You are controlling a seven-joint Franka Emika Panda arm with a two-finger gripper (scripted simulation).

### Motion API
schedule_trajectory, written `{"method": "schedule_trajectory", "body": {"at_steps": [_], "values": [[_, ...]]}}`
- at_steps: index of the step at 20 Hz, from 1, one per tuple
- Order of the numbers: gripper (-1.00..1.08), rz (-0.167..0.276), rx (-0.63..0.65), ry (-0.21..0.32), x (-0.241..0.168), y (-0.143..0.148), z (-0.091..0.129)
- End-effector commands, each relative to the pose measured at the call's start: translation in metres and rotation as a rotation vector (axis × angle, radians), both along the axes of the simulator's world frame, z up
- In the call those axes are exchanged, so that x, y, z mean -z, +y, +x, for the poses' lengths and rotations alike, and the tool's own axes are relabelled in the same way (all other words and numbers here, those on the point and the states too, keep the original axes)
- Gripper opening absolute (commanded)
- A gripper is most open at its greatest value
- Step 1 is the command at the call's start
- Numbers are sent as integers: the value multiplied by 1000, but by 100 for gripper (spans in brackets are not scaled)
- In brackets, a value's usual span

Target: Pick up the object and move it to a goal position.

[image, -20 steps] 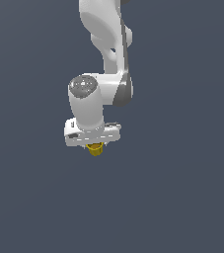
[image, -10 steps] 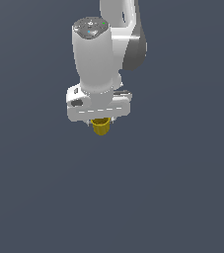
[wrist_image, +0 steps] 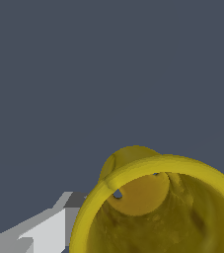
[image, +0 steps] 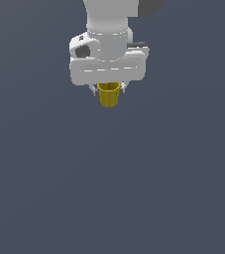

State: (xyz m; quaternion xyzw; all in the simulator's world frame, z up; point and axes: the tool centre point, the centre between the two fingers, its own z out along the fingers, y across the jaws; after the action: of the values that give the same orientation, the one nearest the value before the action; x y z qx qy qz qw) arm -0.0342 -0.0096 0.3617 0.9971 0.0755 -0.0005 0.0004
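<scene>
Your fingers (image: 94,90) are clamped on the mustard-yellow cup (image: 108,94), one on either side of its rim, so the gripper (image: 108,90) carries it. You see the cup hanging upright between them, its tapered base below the fingertips, with nothing touching it underneath. From the wrist, the cup's (wrist_image: 155,207) open mouth sits close beside one finger (wrist_image: 44,228).

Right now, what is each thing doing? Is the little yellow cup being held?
yellow cup: held up in the air, upright, open end up, nothing seen inside it in the wrist view.
gripper: shut on the yellow cup, fingers on either side of its rim, pointing down.
</scene>
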Motion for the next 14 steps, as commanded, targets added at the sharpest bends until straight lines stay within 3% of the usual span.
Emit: {"method": "schedule_trajectory", "body": {"at_steps": [1,14], "values": [[-100,0,0,0,-27,7,-8],[-100,0,0,-1,-113,30,-29]]}}
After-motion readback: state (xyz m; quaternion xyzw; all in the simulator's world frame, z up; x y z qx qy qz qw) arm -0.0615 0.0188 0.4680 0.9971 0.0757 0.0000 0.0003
